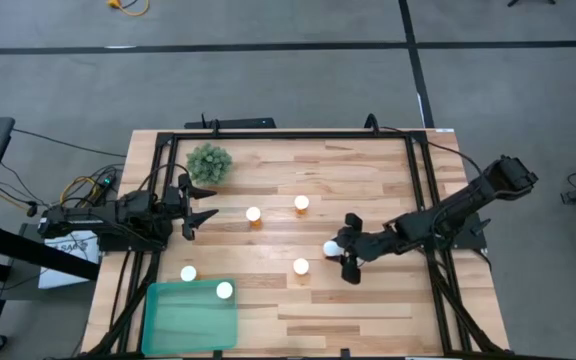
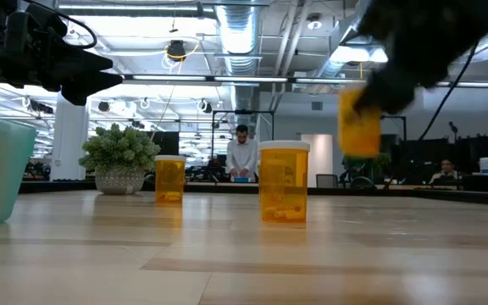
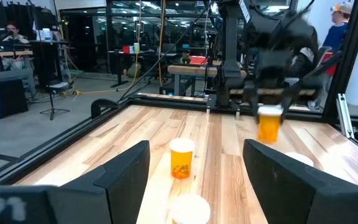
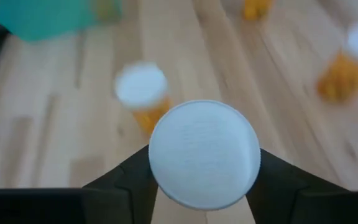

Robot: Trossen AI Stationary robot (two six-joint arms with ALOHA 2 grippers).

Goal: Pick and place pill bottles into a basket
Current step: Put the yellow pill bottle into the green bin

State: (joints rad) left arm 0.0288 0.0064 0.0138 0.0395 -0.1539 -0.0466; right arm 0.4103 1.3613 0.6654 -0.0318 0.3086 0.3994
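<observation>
Right wrist view shows the right gripper [image 4: 204, 186] jaws clamped on a pill bottle [image 4: 204, 154], apparently lifted; a thin grip could let it slip.

No text, label or number can be read on the bottles.

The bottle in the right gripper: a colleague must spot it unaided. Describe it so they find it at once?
Start at the wooden table and follow the right arm to the right gripper. The pill bottle sits pinched between its fingers. Unlike the other bottles, it hangs clear above the tabletop.
</observation>
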